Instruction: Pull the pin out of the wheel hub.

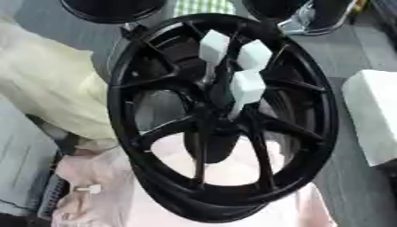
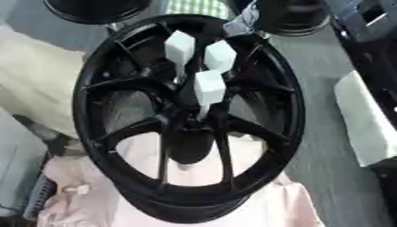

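Black wheel hub point(image 1: 221, 119), pale block-headed pins point(image 1: 247, 86) in centre

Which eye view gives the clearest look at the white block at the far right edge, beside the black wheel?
The left eye view: the white block shows a broad top face and its near corner, clear of the wheel rim. The right eye view shows the same block narrower, with a dark frame running above it.

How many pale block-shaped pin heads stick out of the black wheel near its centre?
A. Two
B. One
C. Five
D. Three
D: three pale blocks stand clustered over the hub of the black wheel, two above and one just below them.
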You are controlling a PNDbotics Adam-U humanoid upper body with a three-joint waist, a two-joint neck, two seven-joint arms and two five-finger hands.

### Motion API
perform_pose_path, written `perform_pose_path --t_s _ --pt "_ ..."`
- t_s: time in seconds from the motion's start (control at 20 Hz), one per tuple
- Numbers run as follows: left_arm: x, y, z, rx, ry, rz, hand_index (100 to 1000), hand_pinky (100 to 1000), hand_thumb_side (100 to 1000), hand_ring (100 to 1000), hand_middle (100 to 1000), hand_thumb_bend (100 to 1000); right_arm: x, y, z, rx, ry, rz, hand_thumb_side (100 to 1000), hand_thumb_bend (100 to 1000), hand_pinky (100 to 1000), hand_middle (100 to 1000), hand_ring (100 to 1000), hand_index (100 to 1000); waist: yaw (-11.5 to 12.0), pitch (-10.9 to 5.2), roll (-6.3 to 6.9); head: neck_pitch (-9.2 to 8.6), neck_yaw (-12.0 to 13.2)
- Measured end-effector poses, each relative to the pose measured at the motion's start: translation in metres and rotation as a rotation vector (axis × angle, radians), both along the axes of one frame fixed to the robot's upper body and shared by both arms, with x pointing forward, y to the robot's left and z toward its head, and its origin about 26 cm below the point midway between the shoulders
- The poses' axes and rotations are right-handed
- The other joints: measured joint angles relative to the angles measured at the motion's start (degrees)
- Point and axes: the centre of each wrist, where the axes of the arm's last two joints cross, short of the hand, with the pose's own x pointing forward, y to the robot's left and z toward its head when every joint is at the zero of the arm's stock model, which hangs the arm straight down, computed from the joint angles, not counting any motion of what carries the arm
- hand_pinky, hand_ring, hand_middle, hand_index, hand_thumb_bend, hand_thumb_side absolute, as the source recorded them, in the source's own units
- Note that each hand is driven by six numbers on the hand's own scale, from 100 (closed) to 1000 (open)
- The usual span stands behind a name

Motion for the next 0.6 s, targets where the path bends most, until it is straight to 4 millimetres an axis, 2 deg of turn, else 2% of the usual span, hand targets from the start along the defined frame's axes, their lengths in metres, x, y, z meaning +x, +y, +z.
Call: perform_pose_path --t_s 0.25,0.6 --pt "0.000 0.000 0.000 0.000 0.000 0.000 661 522 878 522 523 127 -0.001 0.000 -0.004 -0.007 0.002 0.001 381 457 786 711 779 790 -0.2 0.00 0.00 0.00 0.4" --pt "0.000 0.000 -0.001 0.002 0.003 0.002 661 521 882 522 524 126 -0.002 0.002 -0.013 -0.038 0.002 -0.007 287 431 786 712 780 792 -0.2 0.16 -0.23 0.00 0.9"
